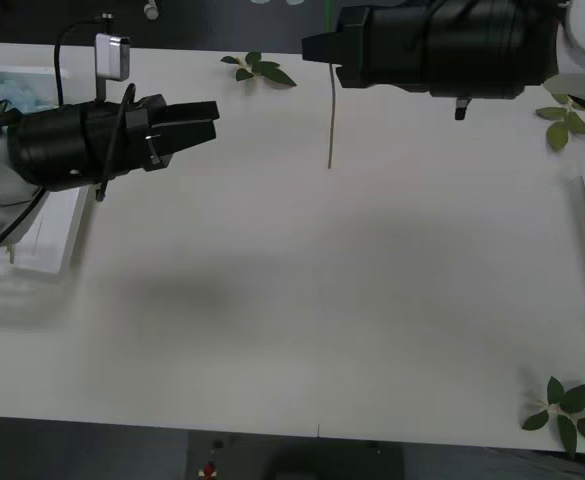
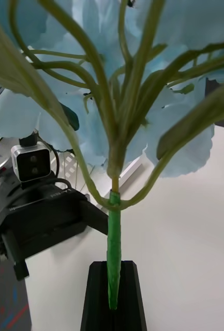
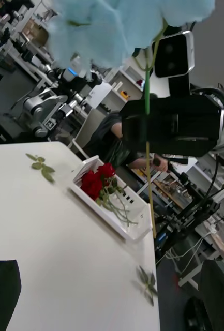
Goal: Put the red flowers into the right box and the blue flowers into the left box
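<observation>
The right claw (image 2: pixel 113 289) is squeezed shut on the thin green stem of a blue flower (image 2: pixel 117 103), and the biggest worry is that the stem could slip. It is thin and smooth, the claw grips it only around its middle, and the big fluffy blue head looks heavy on top, so a fast swing could make the flower tip or slide out and fall on the bench (image 1: pixel 302 300). The long stem (image 1: pixel 331 120) also hangs down below the right arm in the front view, so it could catch on the rim of the left box (image 1: pixel 47 262) if the arm comes in too low. The two arms are also close, so they could bump if both move at once. The right arm reaches in from the top right of the front view, high over the far part of the bench, with its claw pointing toward the left arm. The left claw (image 1: pixel 210 120) is held level above the bench beside the left box, its tips pointing at the right arm, a wide gap between them and nothing in them. The red flowers (image 3: pixel 97 181) already lie in the right box (image 3: pixel 112 214). Some loose leaf sprigs (image 1: pixel 570 412) lie on the bench.
</observation>
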Action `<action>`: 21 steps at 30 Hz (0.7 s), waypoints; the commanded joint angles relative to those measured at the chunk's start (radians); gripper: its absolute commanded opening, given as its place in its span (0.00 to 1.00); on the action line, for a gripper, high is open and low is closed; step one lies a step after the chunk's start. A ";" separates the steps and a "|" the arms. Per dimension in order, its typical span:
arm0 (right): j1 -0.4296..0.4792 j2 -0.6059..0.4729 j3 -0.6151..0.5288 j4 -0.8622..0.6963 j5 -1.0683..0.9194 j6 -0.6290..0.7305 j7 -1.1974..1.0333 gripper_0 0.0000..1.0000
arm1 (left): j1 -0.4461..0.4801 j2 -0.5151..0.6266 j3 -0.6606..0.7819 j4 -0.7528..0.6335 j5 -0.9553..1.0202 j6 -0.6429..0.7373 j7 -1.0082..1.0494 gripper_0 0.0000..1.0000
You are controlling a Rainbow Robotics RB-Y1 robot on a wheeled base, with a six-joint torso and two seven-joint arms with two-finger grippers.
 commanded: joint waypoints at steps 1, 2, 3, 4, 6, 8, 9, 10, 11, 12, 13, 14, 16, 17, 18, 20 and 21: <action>-0.037 0.062 -0.013 0.029 0.067 -0.008 -0.085 0.00 | -0.058 -0.041 -0.013 -0.018 0.007 -0.039 -0.015 1.00; -0.040 0.075 -0.013 0.035 0.084 -0.008 -0.101 0.00 | -0.061 -0.047 -0.019 -0.018 0.005 -0.047 -0.015 1.00; -0.045 0.088 -0.013 0.041 0.102 -0.008 -0.118 0.00 | -0.064 -0.053 -0.027 -0.018 0.007 -0.054 -0.015 1.00; -0.046 0.099 -0.013 0.045 0.114 -0.008 -0.130 0.00 | -0.069 -0.058 -0.035 -0.018 0.007 -0.062 -0.015 1.00; -0.056 0.127 -0.013 0.062 0.156 -0.008 -0.164 0.00 | -0.076 -0.067 -0.055 -0.018 0.007 -0.077 -0.015 1.00; -0.059 0.151 -0.013 0.076 0.185 -0.008 -0.191 0.00 | -0.081 -0.070 -0.065 -0.018 0.007 -0.088 -0.015 1.00; -0.062 0.162 -0.013 0.084 0.200 -0.008 -0.205 0.00 | -0.082 -0.070 -0.072 -0.018 0.007 -0.093 -0.015 1.00; -0.066 0.179 -0.013 0.095 0.219 -0.009 -0.222 0.00 | -0.086 -0.070 -0.079 -0.018 0.007 -0.096 -0.015 1.00; -0.068 0.190 -0.013 0.102 0.232 -0.009 -0.236 0.00 | -0.086 -0.070 -0.085 -0.018 0.007 -0.100 -0.015 1.00; -0.071 0.203 -0.013 0.113 0.252 -0.009 -0.251 0.00 | -0.089 -0.070 -0.095 -0.018 0.005 -0.105 -0.015 1.00; -0.072 0.213 -0.013 0.119 0.268 -0.009 -0.263 0.00 | -0.089 -0.070 -0.102 -0.018 0.007 -0.110 -0.015 1.00; -0.074 0.223 -0.013 0.128 0.283 -0.009 -0.274 0.00 | -0.090 -0.070 -0.110 -0.018 0.007 -0.114 -0.015 1.00; -0.077 0.243 -0.011 0.142 0.314 -0.009 -0.297 0.00 | -0.093 -0.071 -0.125 -0.018 0.009 -0.125 -0.015 1.00; -0.075 0.254 -0.013 0.151 0.331 -0.009 -0.311 0.00 | -0.095 -0.071 -0.133 -0.018 0.010 -0.133 -0.015 1.00; -0.077 0.262 -0.013 0.156 0.343 -0.009 -0.320 0.00 | -0.095 -0.070 -0.138 -0.020 0.013 -0.139 -0.015 1.00; -0.077 0.279 -0.013 0.165 0.367 -0.009 -0.342 0.00 | -0.096 -0.071 -0.147 -0.023 0.016 -0.149 -0.015 1.00; -0.077 0.282 -0.013 0.168 0.375 -0.009 -0.348 0.00 | -0.095 -0.070 -0.148 -0.024 0.016 -0.153 -0.015 1.00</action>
